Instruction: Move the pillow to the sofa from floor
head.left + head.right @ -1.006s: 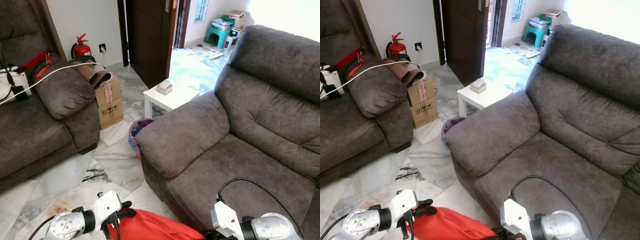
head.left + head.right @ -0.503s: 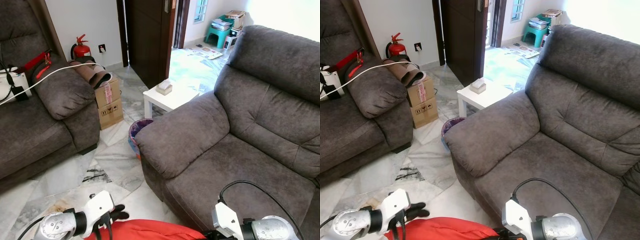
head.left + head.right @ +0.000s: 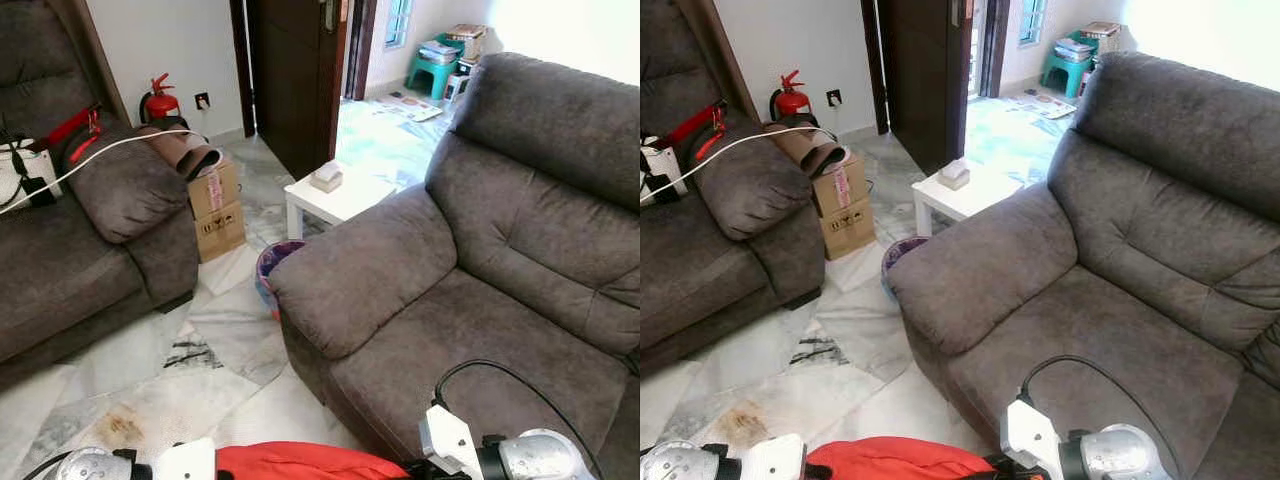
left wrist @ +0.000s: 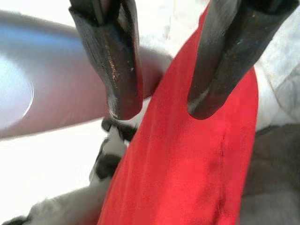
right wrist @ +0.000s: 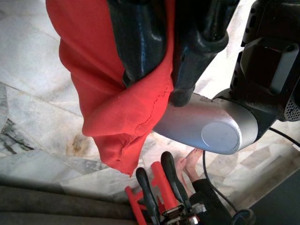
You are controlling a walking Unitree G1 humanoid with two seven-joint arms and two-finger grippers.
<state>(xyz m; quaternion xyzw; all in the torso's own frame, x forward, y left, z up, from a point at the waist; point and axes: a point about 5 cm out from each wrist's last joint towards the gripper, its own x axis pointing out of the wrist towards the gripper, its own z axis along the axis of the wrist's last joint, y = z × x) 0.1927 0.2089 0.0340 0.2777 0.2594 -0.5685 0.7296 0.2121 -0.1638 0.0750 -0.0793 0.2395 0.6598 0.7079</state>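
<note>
A: Red pillow (image 3: 300,462) sits low at the bottom edge of the head views, slung between the two arms and just off the front corner of the sofa (image 3: 470,300).

B: And the right gripper (image 5: 161,70)?

A: Clamped tight. In its wrist view the black fingers (image 5: 140,42) pinch a fold of the red cloth, and a corner of the pillow hangs down past them, over the marble floor (image 3: 190,350).

B: Left gripper (image 4: 159,101)?

A: Its fingers stand a little apart, the red fabric running beyond them. Whether they actually press on the cloth, I can't tell.

B: So where's the pillow against the seat?

A: Not on it. The seat cushion is bare grey, the pillow is in front of it, beside the armrest (image 3: 350,270).

B: Around the room?

A: White side table (image 3: 335,195) beyond the armrest, a cardboard box (image 3: 218,205) by the other couch (image 3: 90,230), a fire extinguisher (image 3: 158,100) at the wall.
</note>
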